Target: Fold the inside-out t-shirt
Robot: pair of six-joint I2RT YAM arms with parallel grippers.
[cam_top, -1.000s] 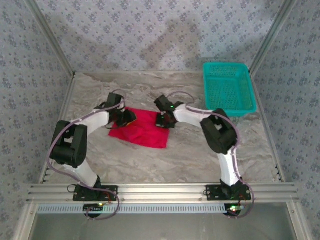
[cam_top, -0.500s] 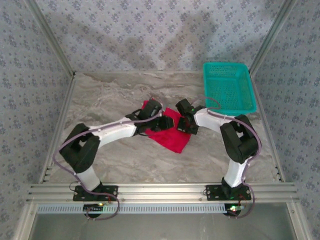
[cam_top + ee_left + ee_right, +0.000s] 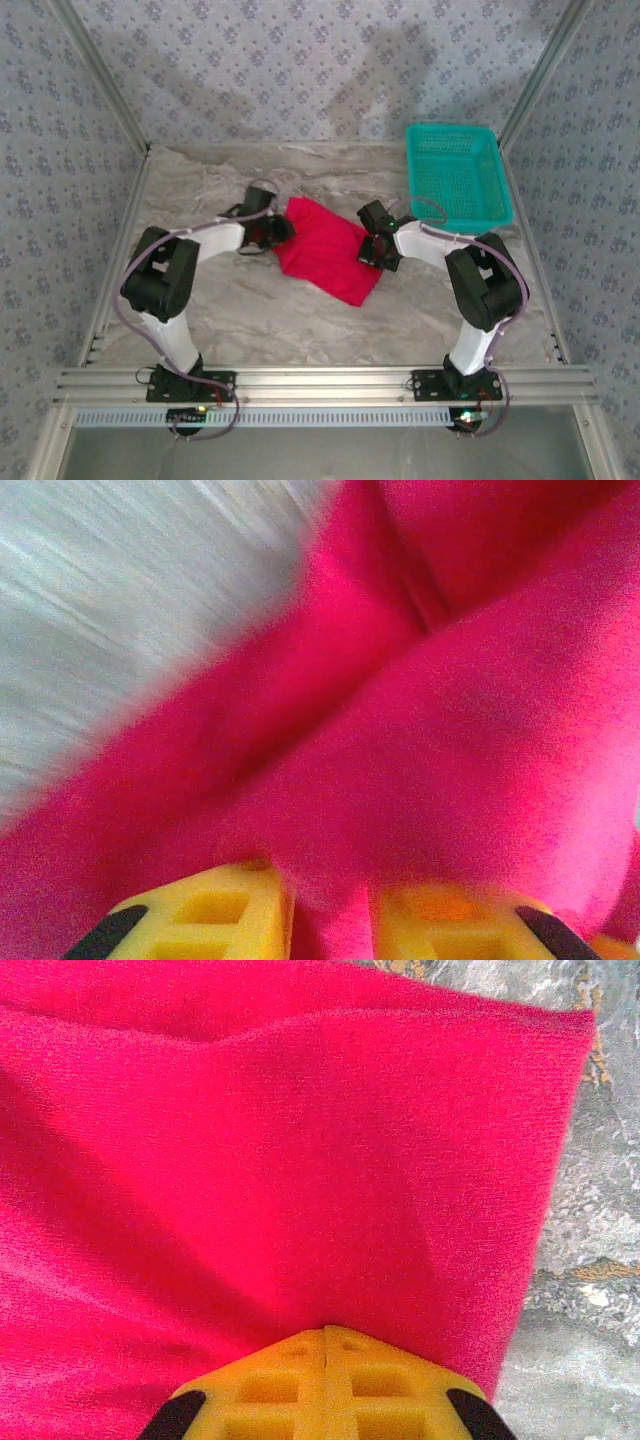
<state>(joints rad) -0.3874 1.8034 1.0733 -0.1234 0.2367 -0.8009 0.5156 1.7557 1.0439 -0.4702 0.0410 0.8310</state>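
Lying creased, folded-over bright red t-shirt [image 3: 325, 258]

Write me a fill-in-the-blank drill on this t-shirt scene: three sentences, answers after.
The t-shirt lying on the table is coloured ____. The teal basket stands at the table's far ____ corner. A fold of cloth sits between the fingers of the pincer on the ____ arm.
Missing words: red; right; left.
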